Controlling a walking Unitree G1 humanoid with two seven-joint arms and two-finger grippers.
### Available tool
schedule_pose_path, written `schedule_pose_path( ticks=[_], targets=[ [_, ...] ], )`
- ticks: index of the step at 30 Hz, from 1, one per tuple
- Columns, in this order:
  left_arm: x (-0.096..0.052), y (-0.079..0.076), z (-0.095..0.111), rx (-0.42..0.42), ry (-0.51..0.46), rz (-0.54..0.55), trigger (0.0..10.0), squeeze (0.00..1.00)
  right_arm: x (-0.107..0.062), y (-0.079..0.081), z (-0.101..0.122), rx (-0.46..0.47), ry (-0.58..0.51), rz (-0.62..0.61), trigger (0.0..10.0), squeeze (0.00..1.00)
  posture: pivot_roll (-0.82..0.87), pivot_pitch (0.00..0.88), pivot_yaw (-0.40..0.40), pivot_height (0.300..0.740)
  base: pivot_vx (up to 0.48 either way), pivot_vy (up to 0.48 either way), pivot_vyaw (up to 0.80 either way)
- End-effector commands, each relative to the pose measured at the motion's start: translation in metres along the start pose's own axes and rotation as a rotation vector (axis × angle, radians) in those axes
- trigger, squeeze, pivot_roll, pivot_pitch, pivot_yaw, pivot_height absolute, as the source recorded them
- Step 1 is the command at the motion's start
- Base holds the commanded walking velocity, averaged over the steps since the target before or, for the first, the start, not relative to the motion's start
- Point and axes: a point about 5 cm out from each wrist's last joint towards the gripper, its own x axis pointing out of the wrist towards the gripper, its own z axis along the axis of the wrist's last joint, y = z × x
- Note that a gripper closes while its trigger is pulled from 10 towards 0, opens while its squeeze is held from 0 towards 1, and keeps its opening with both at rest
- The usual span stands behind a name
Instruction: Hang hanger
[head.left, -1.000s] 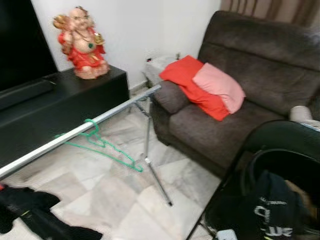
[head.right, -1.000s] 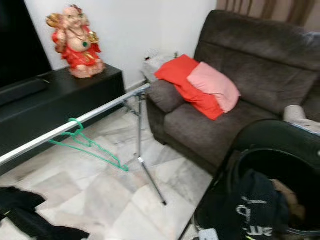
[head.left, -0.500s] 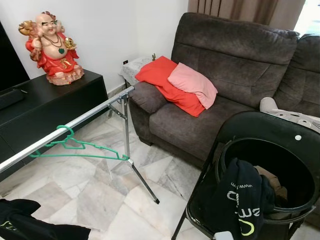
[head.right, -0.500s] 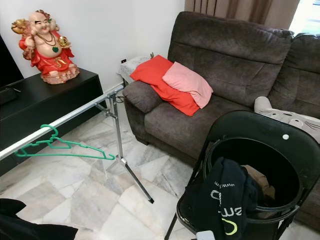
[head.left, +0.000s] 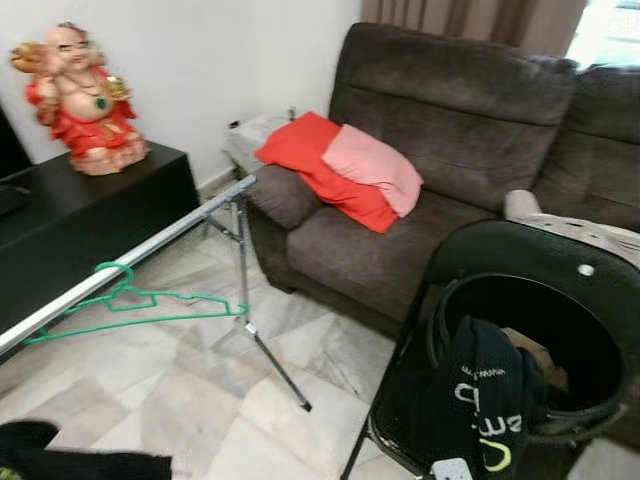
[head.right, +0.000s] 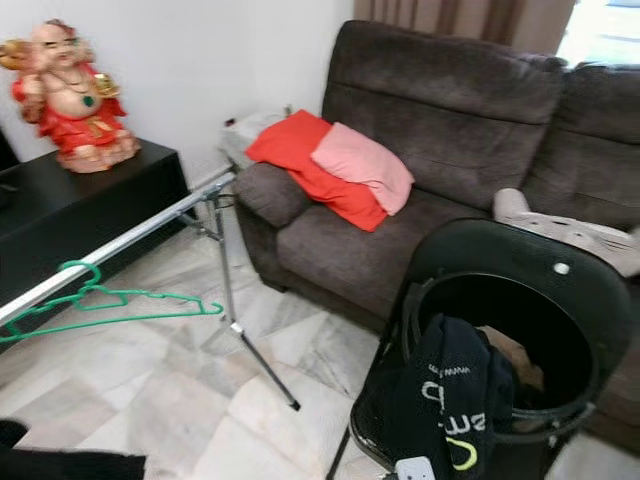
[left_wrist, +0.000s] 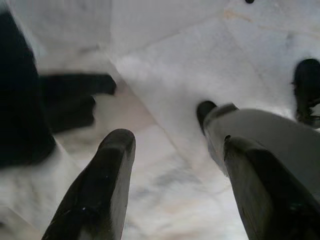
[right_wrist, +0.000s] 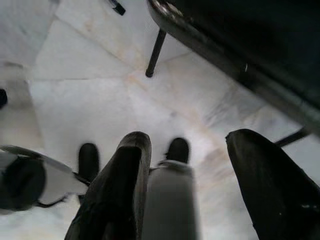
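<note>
White walls, pale marble floor, dark brown sofa, black cabinet; curtains behind, prob. window.

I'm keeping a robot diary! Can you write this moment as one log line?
green plastic hanger: hooked on silver metal rail | left gripper: open, empty, over floor | right gripper: open, empty, over floor

We count 1 green plastic hanger on 1 silver metal rail. We record 1 red laughing figurine, 1 black low cabinet, 1 brown fabric sofa, 2 cushions: 1 red, 1 pink. We note 1 black folding chair and 1 black round basket.
</note>
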Motion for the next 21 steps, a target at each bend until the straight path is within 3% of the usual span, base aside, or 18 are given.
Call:
schedule_pose_path(
  ticks=[1, 18, 21],
  targets=[
    [0.0007, -0.0041, 0.0034, -0.004, -0.013, -0.008, 10.0, 0.0, -0.0012, -0.0074, -0.0031, 0.005, 0.014, -0.019, 10.0, 0.0, 0.03, 0.024, 0.022, 0.74, 0.0, 0.0, -0.8],
    [0.0007, -0.0039, 0.0038, 0.008, -0.013, -0.013, 10.0, 0.0, -0.0011, -0.0071, -0.0027, 0.001, 0.011, -0.019, 10.0, 0.0, 0.03, 0.024, 0.022, 0.74, 0.0, 0.0, -0.8],
    [0.0007, -0.0038, 0.0038, 0.01, -0.014, -0.014, 10.0, 0.0, -0.0011, -0.0068, -0.0022, 0.011, 0.001, -0.02, 10.0, 0.0, 0.03, 0.024, 0.024, 0.74, 0.0, 0.0, 0.0]
  ],
)
